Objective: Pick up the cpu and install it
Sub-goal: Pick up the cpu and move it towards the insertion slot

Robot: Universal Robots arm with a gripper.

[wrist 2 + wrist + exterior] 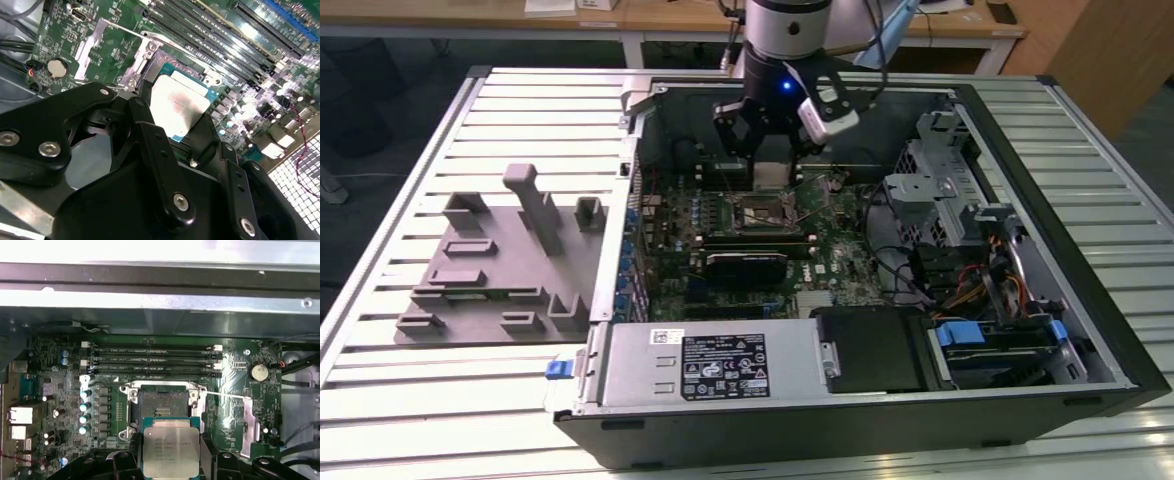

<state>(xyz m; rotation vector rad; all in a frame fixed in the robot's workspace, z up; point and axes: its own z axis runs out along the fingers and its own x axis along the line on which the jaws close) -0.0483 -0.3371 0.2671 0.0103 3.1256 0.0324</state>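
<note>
- The gripper (774, 163) hangs inside the open computer case (1067, 330), just above the socket (162, 405) on the green circuit board (230, 370).
- Its fingers (208, 455) are pinching the cpu (167, 451) by two opposite edges. The silvery lid faces up and the chip looks level.
- In the first wrist view the cpu sits just short of the socket, on the side away from the memory slots (150, 360). It is clear of the board and not yet seated.
- The socket looks empty. Its metal hold-down plate (247, 425) lies flipped open beside it, so nothing seems to bar the way in.
- Judgement: this is the aligning stage, with the pick-up done and the placing not.
- To do it well, centre the chip squarely over the socket's frame, with its edges parallel to the frame's.
- Check the corner marks before lowering it, though they are too small to read here.
- Keep it flat, because a tilted chip could catch the fine contacts inside the socket.
- Come straight down without sliding sideways, and use no force.
- The grey tray (494, 260) rests on the tabletop (400, 400), well apart from the socket and outside the case.
</note>
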